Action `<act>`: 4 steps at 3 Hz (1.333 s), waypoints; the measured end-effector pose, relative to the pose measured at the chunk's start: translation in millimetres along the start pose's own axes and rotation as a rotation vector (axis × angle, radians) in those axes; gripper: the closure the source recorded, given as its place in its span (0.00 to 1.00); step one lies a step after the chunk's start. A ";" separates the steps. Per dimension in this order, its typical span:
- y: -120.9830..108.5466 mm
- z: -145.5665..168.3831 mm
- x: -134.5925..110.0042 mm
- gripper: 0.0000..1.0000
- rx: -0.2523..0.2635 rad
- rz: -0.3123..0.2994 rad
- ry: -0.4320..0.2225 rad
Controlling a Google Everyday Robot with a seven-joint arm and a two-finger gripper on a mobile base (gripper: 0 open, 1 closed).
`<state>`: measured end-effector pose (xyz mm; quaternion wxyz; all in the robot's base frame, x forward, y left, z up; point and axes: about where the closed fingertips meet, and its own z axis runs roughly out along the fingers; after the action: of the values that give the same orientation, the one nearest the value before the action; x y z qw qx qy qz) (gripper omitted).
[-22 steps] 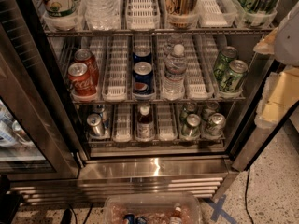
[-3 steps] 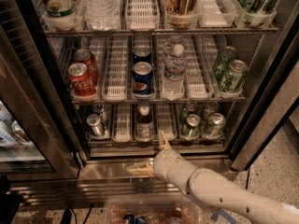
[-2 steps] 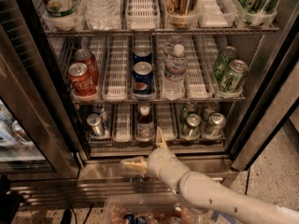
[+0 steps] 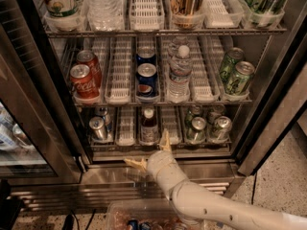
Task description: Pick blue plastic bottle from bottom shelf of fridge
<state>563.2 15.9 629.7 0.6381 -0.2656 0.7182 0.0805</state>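
Observation:
The blue plastic bottle point(image 4: 149, 127), with a white cap and a dark body, stands upright in the middle lane of the bottom shelf point(image 4: 126, 128) of the fridge point(image 4: 268, 128). The fridge door is open. My gripper point(image 4: 150, 152) is open, at the steel sill just below and in front of the bottle. One tan finger point(image 4: 165, 141) points up beside the bottle's right lower edge, and the other points left over the sill. The white arm comes in from the lower right.
Silver cans point(image 4: 98, 128) stand left of the bottle and several cans point(image 4: 208, 127) stand right of it. The rack above holds Coke cans point(image 4: 84, 80), Pepsi cans point(image 4: 146, 78), a clear water bottle point(image 4: 180, 73) and green cans point(image 4: 236, 73). A clear bin point(image 4: 139, 217) lies on the floor below.
The arm moved down and left from the upper right to the bottom shelf's sill. Over the last second the open gripper shifted slightly left and up, closer to the bottle.

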 end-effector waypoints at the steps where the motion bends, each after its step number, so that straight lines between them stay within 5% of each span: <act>1: -5.2 -15.6 5.3 0.00 0.101 0.038 0.038; 2: -13.0 -26.2 13.0 0.00 0.160 0.093 0.038; 4: -16.4 -16.2 11.6 0.00 0.170 0.093 0.023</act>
<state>556.5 -8.5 625.0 0.6457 -0.1780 0.7412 0.0457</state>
